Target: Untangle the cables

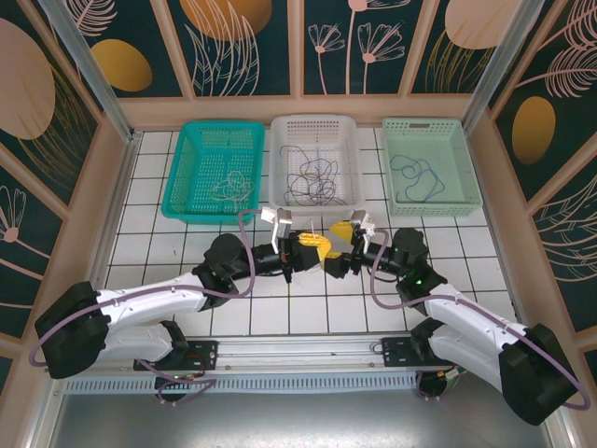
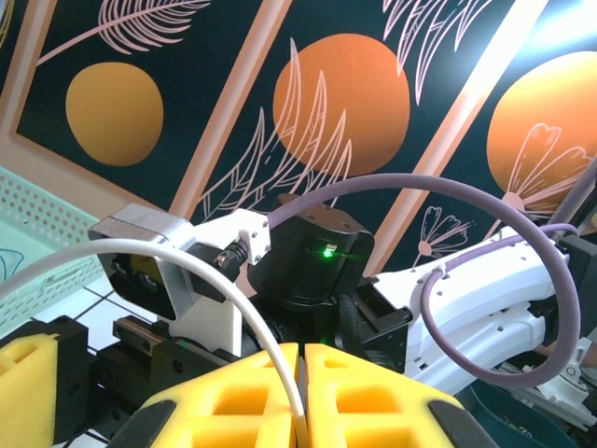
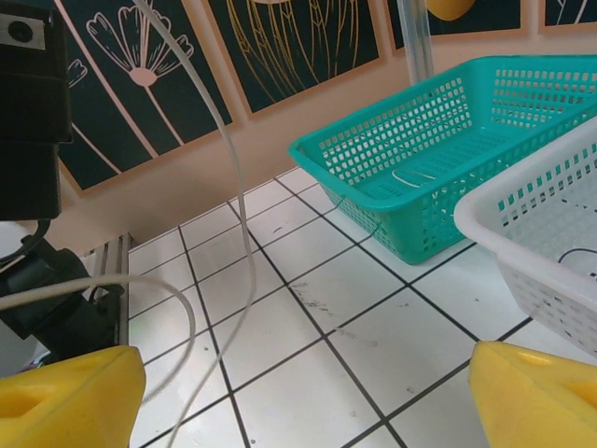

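- The left gripper (image 2: 300, 392) has its yellow pads (image 2: 233, 401) pressed together on a pale cable (image 2: 187, 266), which is pinched in the seam between them.
- From that pinch the pale cable arcs up and away to the left, out of the left wrist view.
- The right gripper (image 3: 308, 401) stands wide apart, one yellow pad in each lower corner of its wrist view, with bare tiles between them.
- In that view the pale cable (image 3: 238, 187) hangs in two thin curves on the left side and passes close by the left-hand pad; whether it touches the pad I cannot tell.
- From above, the left gripper (image 1: 315, 247) and right gripper (image 1: 343, 250) meet tip to tip over the table (image 1: 140, 243), just in front of the white basket (image 1: 280, 159).
- Dark cables (image 1: 317, 173) lie tangled in the white basket.
- A blue cable (image 1: 420, 177) lies looped in the green basket (image 1: 466, 177).
- Pale cables (image 1: 233, 187) lie in the teal basket (image 1: 177, 191).
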Robot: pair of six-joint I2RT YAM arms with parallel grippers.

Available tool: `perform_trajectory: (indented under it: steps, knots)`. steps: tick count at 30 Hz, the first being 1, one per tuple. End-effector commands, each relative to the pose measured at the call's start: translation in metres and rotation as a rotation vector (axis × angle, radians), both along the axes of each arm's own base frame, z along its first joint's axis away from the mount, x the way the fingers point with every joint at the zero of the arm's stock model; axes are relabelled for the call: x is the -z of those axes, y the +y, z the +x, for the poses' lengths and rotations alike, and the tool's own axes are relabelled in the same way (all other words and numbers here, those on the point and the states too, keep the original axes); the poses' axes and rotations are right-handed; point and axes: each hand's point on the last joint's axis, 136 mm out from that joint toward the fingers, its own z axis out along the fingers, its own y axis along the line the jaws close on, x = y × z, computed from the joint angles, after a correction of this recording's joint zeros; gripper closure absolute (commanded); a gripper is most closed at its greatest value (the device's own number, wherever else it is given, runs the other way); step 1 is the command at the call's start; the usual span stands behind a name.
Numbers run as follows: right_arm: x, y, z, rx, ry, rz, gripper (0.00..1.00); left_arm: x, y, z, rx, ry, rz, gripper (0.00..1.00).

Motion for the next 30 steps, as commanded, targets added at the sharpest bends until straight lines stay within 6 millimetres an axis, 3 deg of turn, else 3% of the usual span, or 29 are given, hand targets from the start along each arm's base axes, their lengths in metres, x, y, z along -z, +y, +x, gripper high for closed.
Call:
perform_trajectory:
  steps: [1,9,13,20,30]
  knots:
    - [-0.017,0.003,-0.008,-0.04,-0.052,0.046,0.09,-0.02,-0.003,-0.007,0.052,-0.052,-0.056,0.9]
    - [-0.019,0.007,0.004,-0.02,-0.04,0.051,0.11,-0.025,-0.015,-0.014,0.155,-0.036,-0.095,0.9]
    - [-0.015,0.0,0.022,0.091,-0.005,0.045,0.16,-0.027,-0.016,-0.016,0.167,-0.038,-0.099,0.91]
    - [0.013,-0.004,0.053,0.215,0.174,-0.013,0.33,-0.033,-0.012,-0.019,0.165,-0.056,-0.101,0.9]
    - [0.054,0.007,0.051,0.159,0.383,-0.072,0.46,-0.037,0.0,-0.014,0.073,-0.106,-0.06,0.9]
